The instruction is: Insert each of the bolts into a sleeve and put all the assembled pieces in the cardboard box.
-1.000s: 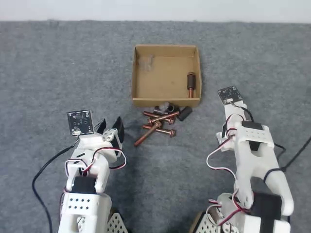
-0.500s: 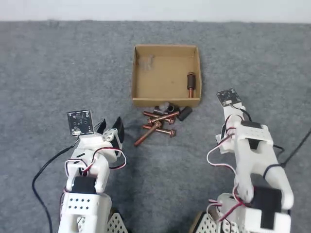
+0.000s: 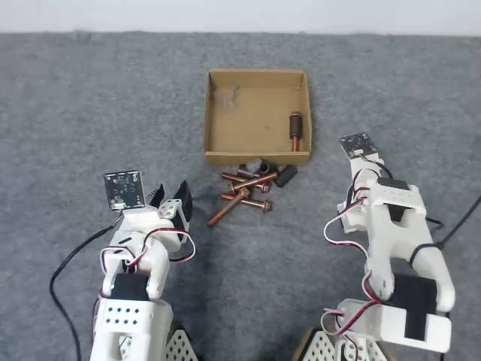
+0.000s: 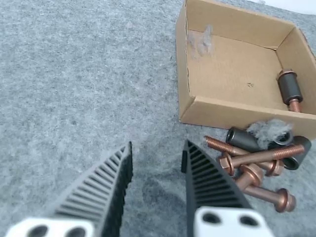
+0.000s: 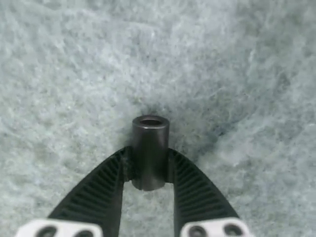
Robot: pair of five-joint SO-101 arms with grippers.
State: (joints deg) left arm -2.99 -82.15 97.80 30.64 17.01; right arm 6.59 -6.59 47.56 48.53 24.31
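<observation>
Cardboard box (image 3: pixel 252 124) holds one sleeved bolt (image 3: pixel 295 129); left pincer (image 4: pixel 158 144) apart; right pincer (image 5: pixel 148 153) clamped on sleeve (image 5: pixel 150 138)

The bolts (image 3: pixel 242 197) are copper, the sleeve (image 5: pixel 150 150) black. The cardboard box (image 3: pixel 257 158) is tan, the mat (image 3: pixel 90 105) mottled grey.

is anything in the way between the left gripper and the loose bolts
Nothing visible. Only bare grey mat lies between the open left gripper and the bolts heaped in front of the cardboard box.
</observation>
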